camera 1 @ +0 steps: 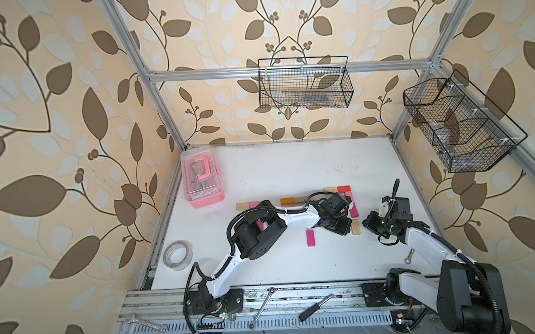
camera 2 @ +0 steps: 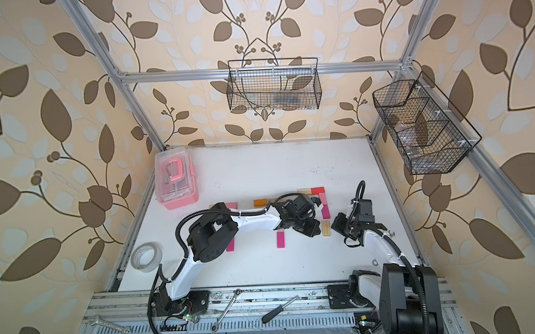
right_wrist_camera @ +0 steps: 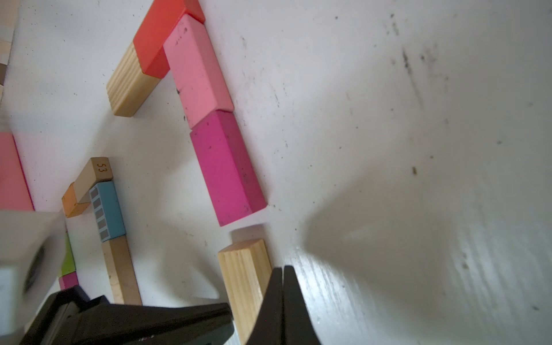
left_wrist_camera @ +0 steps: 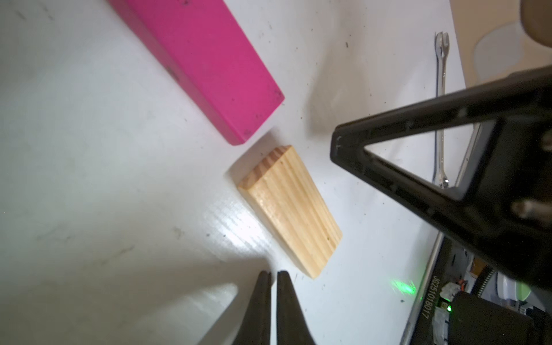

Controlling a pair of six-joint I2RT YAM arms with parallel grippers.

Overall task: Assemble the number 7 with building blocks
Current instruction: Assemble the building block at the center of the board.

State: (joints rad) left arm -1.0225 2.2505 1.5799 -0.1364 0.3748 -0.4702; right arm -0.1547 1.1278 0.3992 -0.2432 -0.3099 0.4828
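At the bottom edge of the right wrist view the right claw [right_wrist_camera: 282, 274] fills the foreground. Its jaws are pressed together on nothing, and its tip lies along the long side of the wood block [right_wrist_camera: 243, 268]. The left claw [left_wrist_camera: 273, 276], at the bottom of its own wrist view, is likewise closed and empty, just beside that block's near corner. Two closed tips flanking one block suggest nudging rather than lifting. The block seems to be getting squared up as the foot of the 7's stem.

That stem runs up mid-frame as the magenta block [right_wrist_camera: 227, 167] and the pink block [right_wrist_camera: 197, 71], touching end to end. The red block [right_wrist_camera: 158, 33] and a top wood block [right_wrist_camera: 128, 83] form the bar at upper left. A sliver of bare bench [right_wrist_camera: 388, 149] separates the wood block from the magenta one, so the stem is not yet joined there.

Spares [right_wrist_camera: 104, 209] lie at lower left, partly behind the left claw's finger. The claws cut off the wood block's near end, and true contact cannot be confirmed. In both top views the left arm [camera 1: 294, 218] covers much of the row of blocks across mid-frame.
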